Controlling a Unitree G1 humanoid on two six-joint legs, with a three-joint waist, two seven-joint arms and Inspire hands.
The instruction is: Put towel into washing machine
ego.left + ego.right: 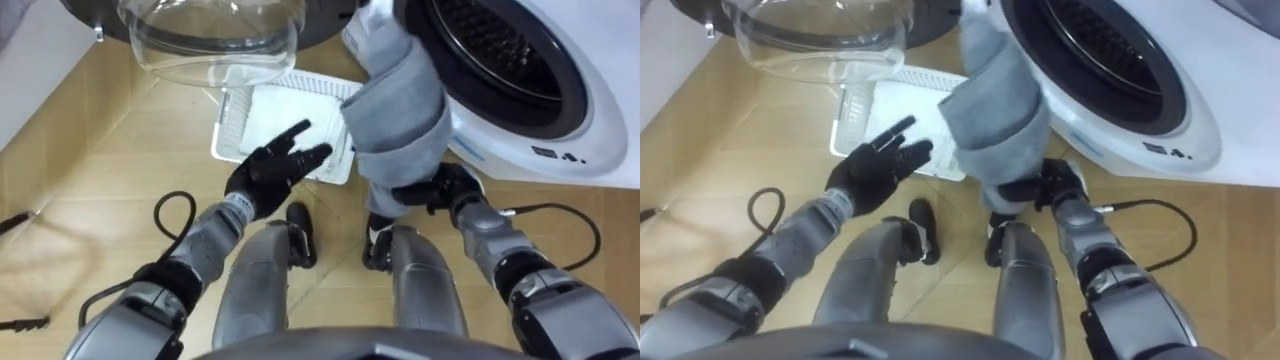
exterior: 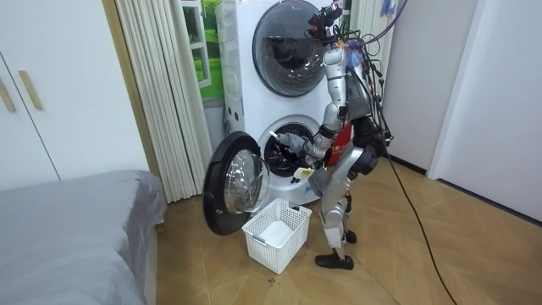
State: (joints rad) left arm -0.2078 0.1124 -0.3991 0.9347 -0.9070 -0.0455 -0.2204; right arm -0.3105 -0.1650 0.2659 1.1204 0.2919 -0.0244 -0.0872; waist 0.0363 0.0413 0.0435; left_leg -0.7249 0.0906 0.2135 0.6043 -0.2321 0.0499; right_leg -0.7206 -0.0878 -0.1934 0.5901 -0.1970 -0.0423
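In front of the lower washer [image 1: 560, 150], with its door [image 1: 210, 40] swung open on the robot's left, the robot stands with the grey towel [image 1: 400, 110] in its right hand [image 1: 445, 188]. That hand is clenched round the towel's bottom end. The rest of the roll sticks up from it like a fat sausage, long axis running from the hand up toward the left edge of the drum [image 1: 490, 50] mouth. The bit that matters imo: the opening sits to the right of the towel's top end, close by. The right hand is the nearer one and it's the one carrying, so I'd guess the next move is a push forward and a touch to the right to get the top over the lip. The left hand [image 1: 272, 168] hangs released, fingers straight, over the white basket [image 1: 232, 125] on the floor, off to the left of the towel and not touching it. Stuff I can't make out: the towel's top is cut off at the frame edge, so no idea whether it's past the rim or just beside it. The cloth also covers part of the right hand's fingers. In the room view both arms reach toward the opening, but it's all too small there to read the grip.
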